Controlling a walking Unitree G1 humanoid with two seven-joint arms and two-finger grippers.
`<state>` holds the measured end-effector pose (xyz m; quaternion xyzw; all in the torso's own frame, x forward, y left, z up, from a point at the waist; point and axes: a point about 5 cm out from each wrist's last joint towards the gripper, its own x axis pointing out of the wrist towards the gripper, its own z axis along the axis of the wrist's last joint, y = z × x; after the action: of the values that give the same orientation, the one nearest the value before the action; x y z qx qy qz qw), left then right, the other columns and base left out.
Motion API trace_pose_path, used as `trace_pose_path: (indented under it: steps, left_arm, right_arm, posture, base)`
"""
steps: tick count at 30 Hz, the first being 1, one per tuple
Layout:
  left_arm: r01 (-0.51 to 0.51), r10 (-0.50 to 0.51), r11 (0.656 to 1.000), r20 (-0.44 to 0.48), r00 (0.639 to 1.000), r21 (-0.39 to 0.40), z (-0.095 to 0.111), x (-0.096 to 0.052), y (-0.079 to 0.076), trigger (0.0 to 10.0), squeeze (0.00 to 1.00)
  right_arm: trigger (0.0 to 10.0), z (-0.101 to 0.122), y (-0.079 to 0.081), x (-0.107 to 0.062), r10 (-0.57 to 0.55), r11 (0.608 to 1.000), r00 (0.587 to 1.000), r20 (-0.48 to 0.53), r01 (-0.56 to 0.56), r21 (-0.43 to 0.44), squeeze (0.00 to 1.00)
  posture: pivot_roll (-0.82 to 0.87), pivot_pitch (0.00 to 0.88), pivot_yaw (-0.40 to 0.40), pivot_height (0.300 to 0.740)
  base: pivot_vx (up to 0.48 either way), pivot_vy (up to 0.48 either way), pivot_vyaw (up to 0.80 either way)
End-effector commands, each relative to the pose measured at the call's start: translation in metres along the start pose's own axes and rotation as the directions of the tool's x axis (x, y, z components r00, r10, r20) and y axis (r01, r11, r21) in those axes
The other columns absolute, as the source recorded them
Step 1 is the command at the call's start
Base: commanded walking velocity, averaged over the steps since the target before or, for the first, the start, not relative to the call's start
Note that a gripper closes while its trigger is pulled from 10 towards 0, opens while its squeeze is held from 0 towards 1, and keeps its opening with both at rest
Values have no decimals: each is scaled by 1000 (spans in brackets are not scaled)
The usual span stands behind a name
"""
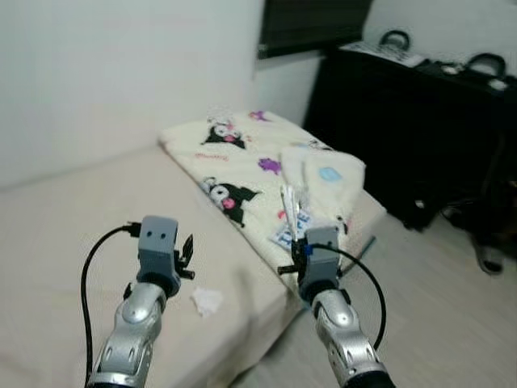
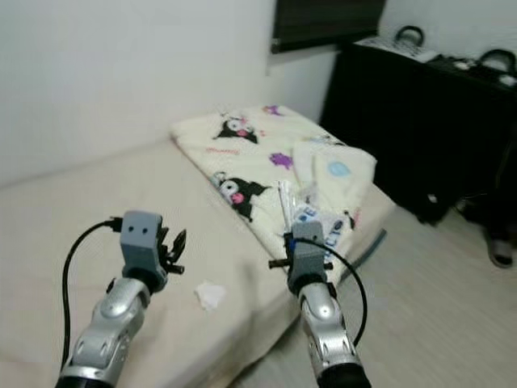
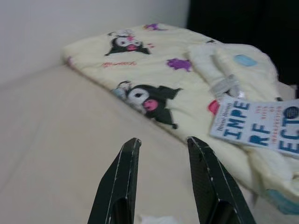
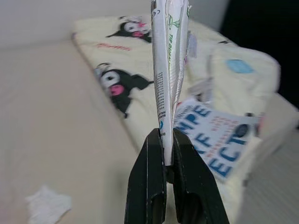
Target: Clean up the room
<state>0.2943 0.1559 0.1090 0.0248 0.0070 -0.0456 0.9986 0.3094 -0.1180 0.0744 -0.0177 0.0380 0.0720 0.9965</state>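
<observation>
My right gripper (image 4: 164, 140) is shut on a thin white wrapper (image 4: 168, 60) with green print, held upright over the bed's near edge (image 1: 292, 206). A crumpled white tissue (image 1: 207, 301) lies on the beige mattress (image 1: 73, 234) between my two arms. A white book (image 3: 259, 126) with blue letters rests on the folded cream blanket (image 1: 242, 153) with cartoon figures. My left gripper (image 3: 161, 144) is open above the mattress, with nothing between its fingers, near the tissue (image 2: 210, 295).
A black cabinet (image 1: 420, 121) with bags on top stands beyond the bed's right side. Light wooden floor (image 1: 436, 299) runs to the right of the bed. A white wall (image 1: 105, 73) backs the bed, and a dark window blind (image 1: 311, 24) hangs above.
</observation>
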Motion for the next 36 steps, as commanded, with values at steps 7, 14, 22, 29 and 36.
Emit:
trace_pose_path:
  steps: [7, 14, 22, 29, 36]
  left_arm:
    - [3, -3, 1000, 18, 1000, 16, 3, 1, -2, 10000, 0]
    - [-9, 9, 1000, 10, 1000, 7, 2, 2, -1, 10000, 0]
    - [-14, 14, 1000, 0, 1000, 3, 1, 4, 1, 10000, 0]
    - [-15, 15, 1000, 0, 1000, 4, 0, 5, 1, 10000, 0]
    - [-11, 11, 1000, -1, 1000, 15, -1, 6, 4, 10000, 0]
  right_arm:
    - [10000, 2, -6, 2, -12, 996, 1000, 16, 14, -84, 0]
    - [10000, -1, -8, 2, -31, 999, 999, -6, 31, -25, 0]
    - [10000, -3, -9, 1, -39, 999, 999, -7, 38, -27, 0]
    - [10000, -5, -10, 0, -48, 998, 999, -11, 47, -36, 0]
    - [10000, -6, -11, 1, -61, 998, 998, -17, 60, -32, 0]
  posture:
    - [59, 0, -87, 740]
    - [59, 0, -82, 740]
    - [58, 0, -65, 740]
    - [60, 0, -64, 740]
    - [62, 0, -55, 740]
  base:
    - [0, 0, -800]
    - [0, 0, -800]
    - [0, 0, -800]
    - [0, 0, -800]
    - [0, 0, -800]
